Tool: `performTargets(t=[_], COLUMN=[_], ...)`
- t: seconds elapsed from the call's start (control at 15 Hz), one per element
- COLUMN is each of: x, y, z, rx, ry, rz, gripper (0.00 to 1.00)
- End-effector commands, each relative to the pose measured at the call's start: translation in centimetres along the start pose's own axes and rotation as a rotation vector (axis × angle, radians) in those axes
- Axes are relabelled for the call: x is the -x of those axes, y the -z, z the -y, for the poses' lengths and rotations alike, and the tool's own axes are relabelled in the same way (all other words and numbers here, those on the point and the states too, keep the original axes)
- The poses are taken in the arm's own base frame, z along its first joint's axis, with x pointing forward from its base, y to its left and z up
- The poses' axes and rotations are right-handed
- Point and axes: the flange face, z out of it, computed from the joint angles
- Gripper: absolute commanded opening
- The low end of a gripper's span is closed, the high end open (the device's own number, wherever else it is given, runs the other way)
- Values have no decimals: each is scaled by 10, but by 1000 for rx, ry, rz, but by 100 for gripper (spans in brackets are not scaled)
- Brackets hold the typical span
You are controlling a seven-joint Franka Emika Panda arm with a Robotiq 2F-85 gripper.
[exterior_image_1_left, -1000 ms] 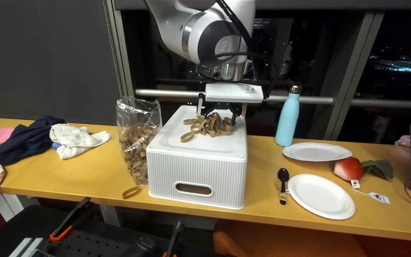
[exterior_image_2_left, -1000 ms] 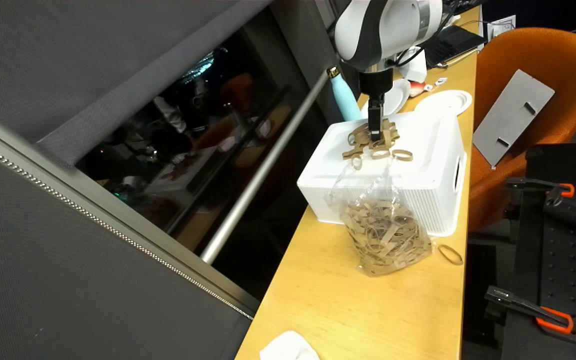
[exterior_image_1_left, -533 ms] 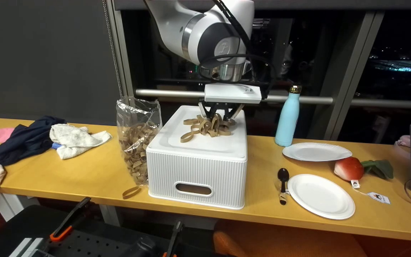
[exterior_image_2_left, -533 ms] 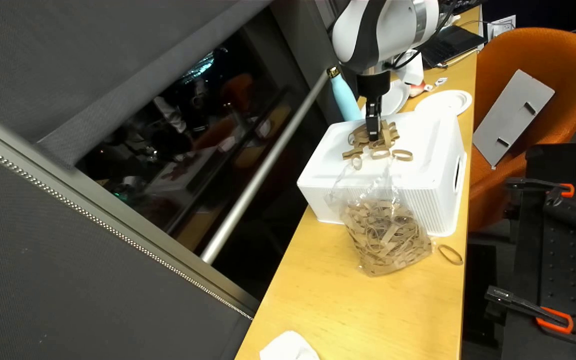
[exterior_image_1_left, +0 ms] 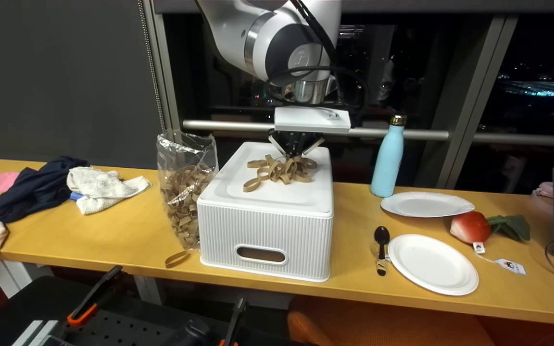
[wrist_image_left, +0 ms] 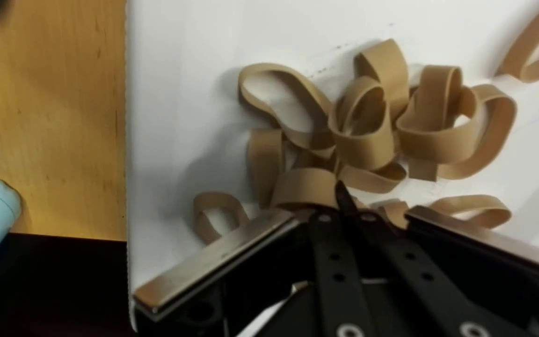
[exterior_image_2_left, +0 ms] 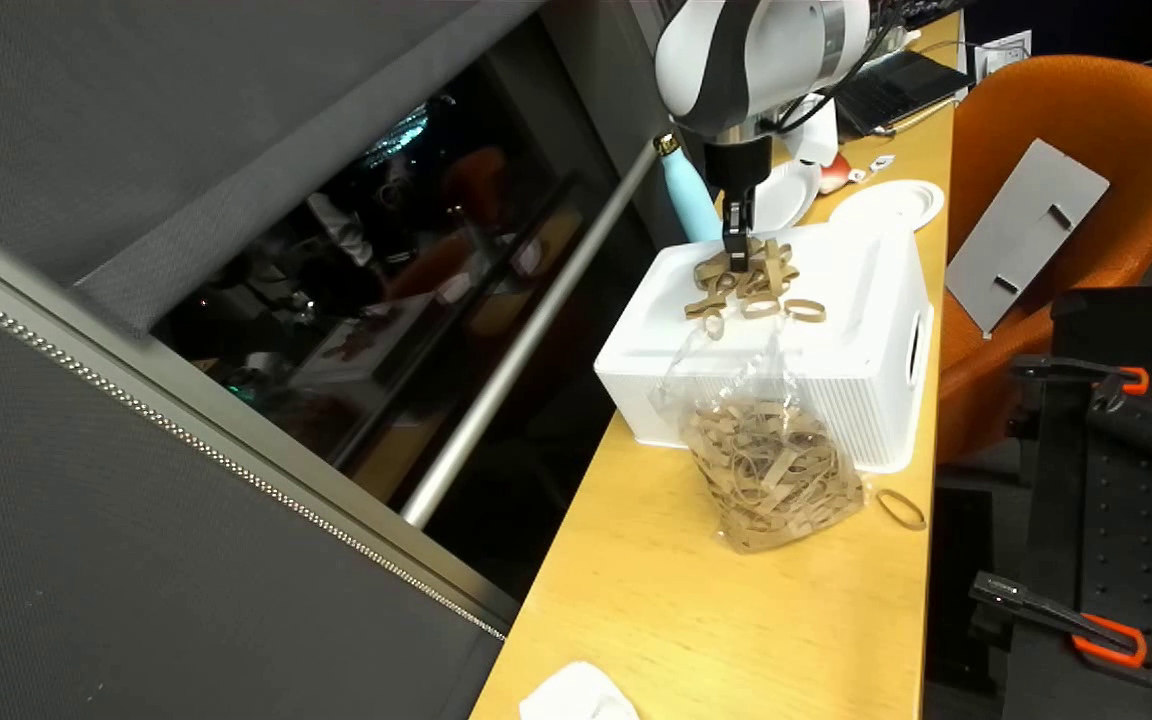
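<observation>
My gripper (exterior_image_1_left: 295, 154) points straight down at a loose heap of tan rubber bands (exterior_image_1_left: 277, 170) on top of a white ribbed box (exterior_image_1_left: 265, 235). Its jaws are together, with the tips among the upper bands. In the wrist view the black fingertips (wrist_image_left: 342, 194) meet right beside a wide band loop (wrist_image_left: 304, 187). Whether a band is pinched between them cannot be told, as the contact is hidden. More bands (wrist_image_left: 367, 126) lie looped around and beyond the tips. A single band (exterior_image_1_left: 252, 184) rests apart on the lid.
A clear bag of bands (exterior_image_2_left: 771, 470) leans against the box, with a loose band (exterior_image_2_left: 901, 508) beside it. A blue bottle (exterior_image_1_left: 387, 158), two white plates (exterior_image_1_left: 433, 264), a black spoon (exterior_image_1_left: 381, 250) and a red-white toy vegetable (exterior_image_1_left: 470, 228) stand at the right. Cloths (exterior_image_1_left: 101, 186) lie at the left.
The jaws, wide apart over the heap a second ago, have come together. The gripper has also moved slightly sideways, and the bands near its tips have shifted a little.
</observation>
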Motion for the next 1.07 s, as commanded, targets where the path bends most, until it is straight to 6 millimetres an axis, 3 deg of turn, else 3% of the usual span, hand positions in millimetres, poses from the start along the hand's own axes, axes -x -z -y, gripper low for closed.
performTargets(t=[0.0, 0.13, 0.4, 0.53, 0.73, 1.0], x=[-9, -16, -40, -54, -78, -101], y=[36, 55, 99, 111, 115, 106], z=[5, 14, 49, 69, 101, 136], rx=[-31, -47, -75, -100, -137, -178], ry=[-33, -39, 1, 35, 92, 159], rz=[-8, -11, -5, -2, 19, 48], gripper=[1, 1, 1, 1, 1, 1])
